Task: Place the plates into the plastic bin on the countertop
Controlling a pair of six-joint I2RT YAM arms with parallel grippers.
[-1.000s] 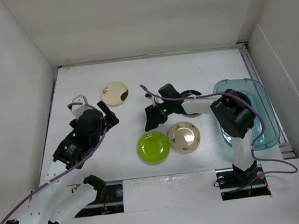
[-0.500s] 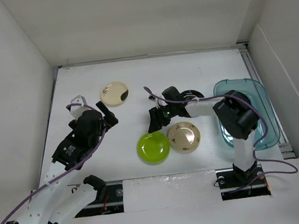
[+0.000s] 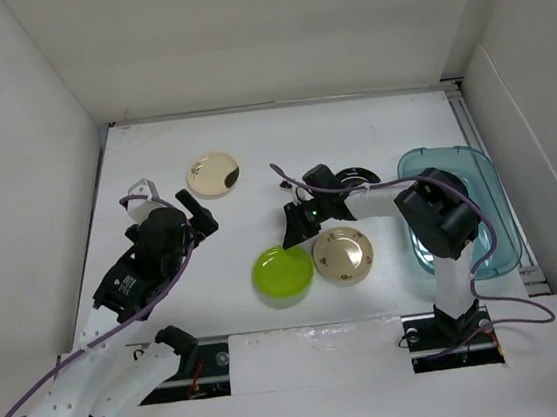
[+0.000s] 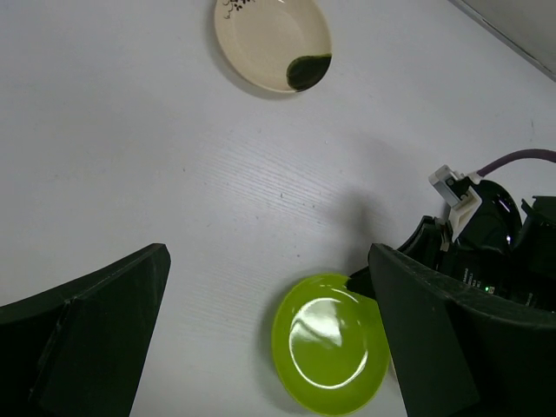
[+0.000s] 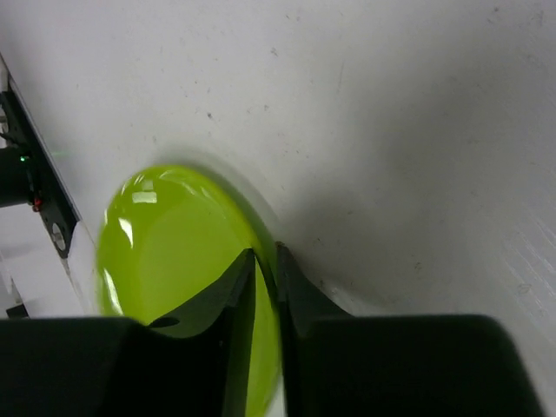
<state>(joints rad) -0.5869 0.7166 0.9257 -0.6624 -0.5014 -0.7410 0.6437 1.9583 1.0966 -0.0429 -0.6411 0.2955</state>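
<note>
Right gripper (image 5: 265, 256) pinching far rim of green plate (image 3: 284, 274), jaws narrow on it; plate sitting on countertop (image 3: 250, 136) just beside gold plate (image 3: 343, 254). Left gripper (image 4: 267, 261) hovering, jaws gaping wide. Bin (image 3: 501, 205) lying far right

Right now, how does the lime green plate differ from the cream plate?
The lime green plate is plain; the cream plate has a dark blotch at its rim. The green one lies beside the gold-beige plate; the cream one sits alone, farther back and left. The right gripper has its fingers on the green plate's rim; nothing touches the cream one. Both are small round plates on the countertop.
</note>
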